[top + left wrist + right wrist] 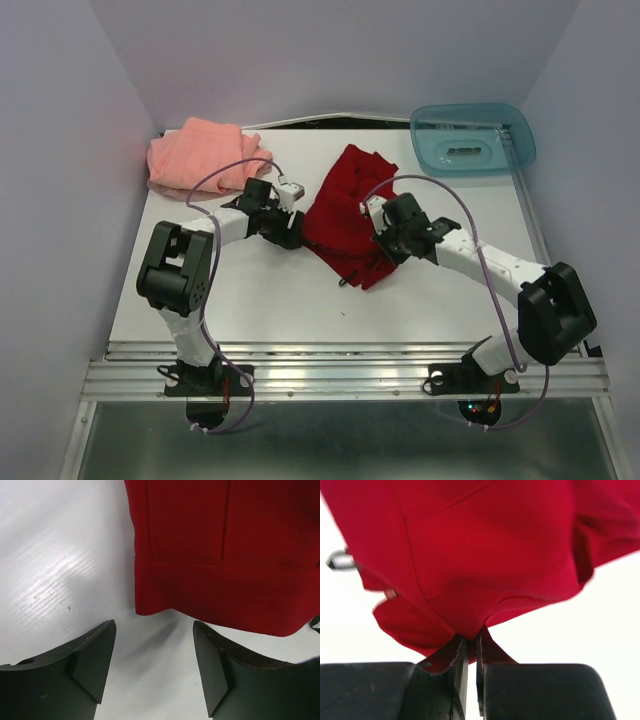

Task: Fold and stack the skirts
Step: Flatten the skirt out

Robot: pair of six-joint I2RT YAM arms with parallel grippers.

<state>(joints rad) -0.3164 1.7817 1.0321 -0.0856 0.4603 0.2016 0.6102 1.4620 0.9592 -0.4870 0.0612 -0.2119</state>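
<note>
L gripper (154, 630): released, jaws apart, just short of red skirt (343, 215) hem.
R gripper (470, 645): clenched on red skirt fold.
Pink skirt (200, 155): rumpled, far-L, untouched.

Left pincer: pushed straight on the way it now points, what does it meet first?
Most likely the banded edge of the red skirt, lying just ahead of the open left pincer, with only a strip of bare table between. Height above the cloth is unclear.
</note>
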